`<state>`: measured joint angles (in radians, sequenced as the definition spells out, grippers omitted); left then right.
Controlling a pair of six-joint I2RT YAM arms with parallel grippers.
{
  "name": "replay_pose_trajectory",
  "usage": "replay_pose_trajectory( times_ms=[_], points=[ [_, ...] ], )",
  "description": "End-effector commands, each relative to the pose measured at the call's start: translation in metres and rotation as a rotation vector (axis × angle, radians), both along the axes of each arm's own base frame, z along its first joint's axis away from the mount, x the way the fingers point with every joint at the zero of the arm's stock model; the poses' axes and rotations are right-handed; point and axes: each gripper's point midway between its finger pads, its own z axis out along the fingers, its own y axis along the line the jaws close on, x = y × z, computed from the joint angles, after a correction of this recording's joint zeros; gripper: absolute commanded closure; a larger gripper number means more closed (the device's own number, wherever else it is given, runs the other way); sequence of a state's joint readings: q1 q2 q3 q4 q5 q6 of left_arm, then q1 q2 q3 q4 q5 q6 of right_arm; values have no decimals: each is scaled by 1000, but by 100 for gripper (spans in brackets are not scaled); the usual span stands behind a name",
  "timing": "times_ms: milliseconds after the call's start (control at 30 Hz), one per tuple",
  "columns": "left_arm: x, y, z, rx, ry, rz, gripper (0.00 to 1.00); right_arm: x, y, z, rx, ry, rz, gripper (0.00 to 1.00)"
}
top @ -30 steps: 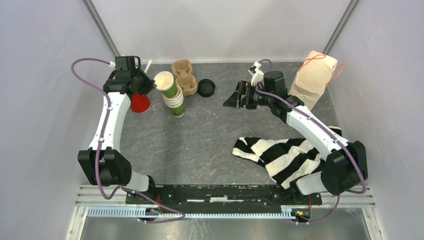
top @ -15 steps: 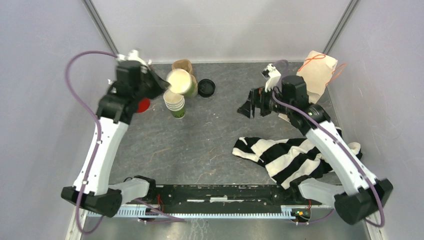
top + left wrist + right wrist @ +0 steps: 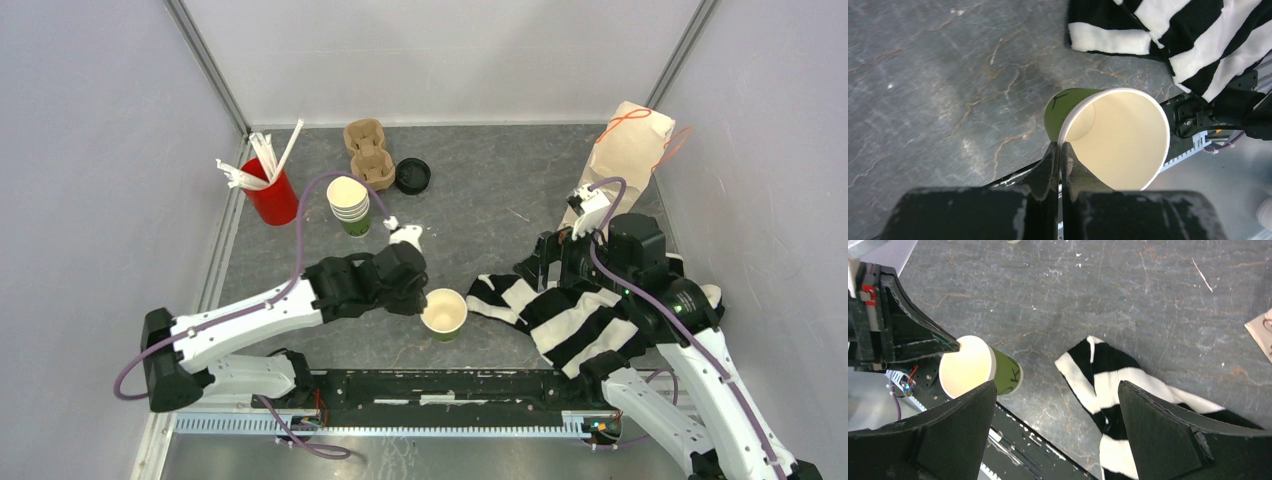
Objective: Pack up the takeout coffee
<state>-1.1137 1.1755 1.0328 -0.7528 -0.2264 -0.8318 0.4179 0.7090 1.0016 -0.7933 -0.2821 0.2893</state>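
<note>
Green paper cup (image 3: 443, 312), cream inside, no lid on it: we see it at the near edge of the table, just left of centre, in the left gripper (image 3: 414, 298). The claw is pinched on the cup's rim, one finger inside the wall and one outside, pressed together with only the paper between them. The mouth faces up in the top view. We can't tell whether its base touches the table.

Stack of green paper cups (image 3: 349, 205) stands upright at far left-centre, well apart from the held one. The round black plastic lid (image 3: 412, 175) lies flat behind it, just beside the brown moulded-pulp carrier (image 3: 368, 153). A red cup with white straws (image 3: 270, 195) stands left of the stack.

A black-and-white striped cloth (image 3: 570, 310) lies crumpled at near right, its nearest corner close to the held cup, not touching. The right gripper (image 3: 537, 268) hangs above that cloth, fingers spread wide, nothing between them. A tan paper bag with orange string handles (image 3: 625, 155) leans in the far right corner.

The table (image 3: 480, 225) is dark grey with a veined stone pattern and small white specks. Plain pale walls (image 3: 90, 150) close in three sides. A metal rail (image 3: 400, 425) runs along the near edge by the arm bases.
</note>
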Motion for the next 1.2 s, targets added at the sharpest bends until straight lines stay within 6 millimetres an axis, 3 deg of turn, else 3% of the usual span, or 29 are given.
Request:
replay_pose_trajectory(
  times_ms=[0, 167, 567, 700, 833, 900, 967, 1100, 1167],
  points=[
    [19, -30, 6, -77, -84, 84, 98, -6, -10, -4, -17, 13, -40, 2],
    [21, -30, -18, -74, -90, 94, 98, -12, -13, 0, -11, 5, -49, 2],
    [23, -12, -40, -9, -73, 180, 97, -14, -9, -5, -2, 23, -26, 2],
    [24, -7, -39, 10, -62, 194, 74, -9, -6, -3, -5, 18, -18, 2],
    [30, 3, -15, 31, -68, 215, 45, -4, -4, -3, -16, 22, -11, 2],
    [45, 11, 4, 8, -70, 248, 30, 0, -3, -4, -27, 26, -8, 2],
    [62, 14, 19, -34, -48, 247, 23, 5, -3, -4, -42, 25, -10, 2],
    [130, 33, 34, -2, -80, 268, 13, 30, -6, -9, -113, 3, -45, 2],
    [166, 37, 32, 64, -82, 258, 12, 45, -6, -5, -147, 3, -59, 2]
  ],
)
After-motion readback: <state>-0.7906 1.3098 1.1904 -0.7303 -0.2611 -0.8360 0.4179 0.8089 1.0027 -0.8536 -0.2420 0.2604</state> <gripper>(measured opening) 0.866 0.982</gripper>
